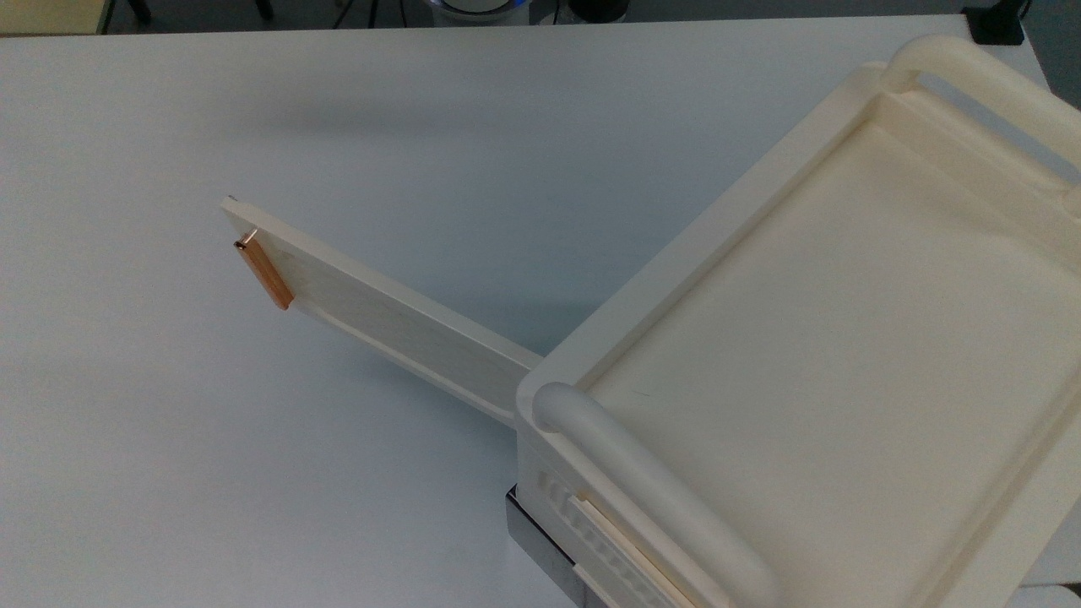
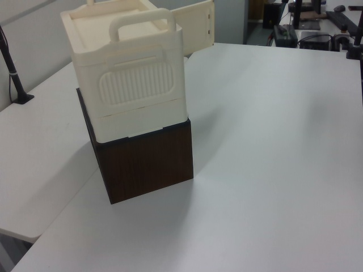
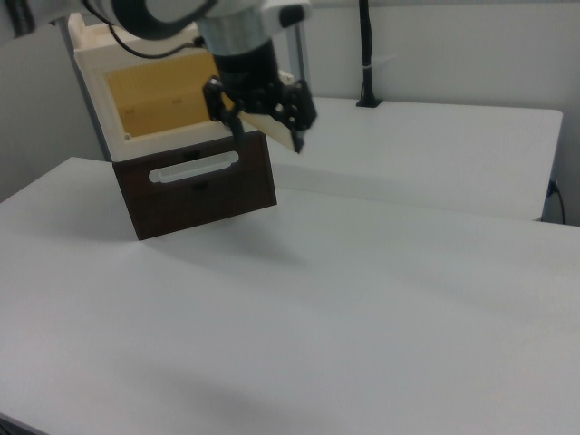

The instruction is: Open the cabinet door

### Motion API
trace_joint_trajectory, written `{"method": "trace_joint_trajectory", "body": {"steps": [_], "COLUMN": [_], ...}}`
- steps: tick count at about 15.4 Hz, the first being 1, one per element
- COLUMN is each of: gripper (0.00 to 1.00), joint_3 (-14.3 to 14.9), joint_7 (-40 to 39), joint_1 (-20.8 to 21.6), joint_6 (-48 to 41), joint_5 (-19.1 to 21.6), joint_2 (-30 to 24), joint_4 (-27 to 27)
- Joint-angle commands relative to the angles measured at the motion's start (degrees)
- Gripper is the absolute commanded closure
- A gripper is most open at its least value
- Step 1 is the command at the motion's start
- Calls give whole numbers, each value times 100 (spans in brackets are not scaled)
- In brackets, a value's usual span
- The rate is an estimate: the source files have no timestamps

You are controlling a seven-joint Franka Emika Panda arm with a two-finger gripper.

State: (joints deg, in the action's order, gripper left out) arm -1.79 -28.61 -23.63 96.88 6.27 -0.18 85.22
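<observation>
The cabinet door (image 1: 397, 325) is a thin cream panel that stands swung far out from the cream cabinet (image 1: 676, 249), its free end pointing to the top view's left. Its copper bar handle (image 1: 263, 274) sits near that free end. In the left view the door (image 2: 198, 25) sticks out behind the cabinet (image 2: 136, 85). The right view looks into the cabinet's yellowish inside (image 3: 159, 91). There my black gripper (image 3: 267, 140) hangs in front of the cabinet, open, with nothing held between its fingers.
The cabinet rests on a dark wood-grain box (image 2: 147, 161) with a white slot handle (image 3: 195, 168). Thick cream tube handles (image 1: 659, 490) cross the cabinet's top tray. The white table (image 1: 253, 473) spreads wide around it; a black pole (image 2: 14, 73) stands at the left view's left.
</observation>
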Motion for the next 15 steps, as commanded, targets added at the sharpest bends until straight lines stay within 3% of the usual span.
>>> {"method": "trace_joint_trajectory", "body": {"steps": [1, 4, 9, 15], "gripper": [0, 0, 0, 0], "joint_3": [143, 274, 872, 812], "joint_7": [1416, 2244, 2633, 2107], "joint_1": [717, 1253, 2379, 2372], "joint_6": [-449, -722, -863, -459], "joint_5": [-187, -196, -222, -547], "joint_2": [-394, -509, -580, -316], "joint_4": [144, 214, 460, 469]}}
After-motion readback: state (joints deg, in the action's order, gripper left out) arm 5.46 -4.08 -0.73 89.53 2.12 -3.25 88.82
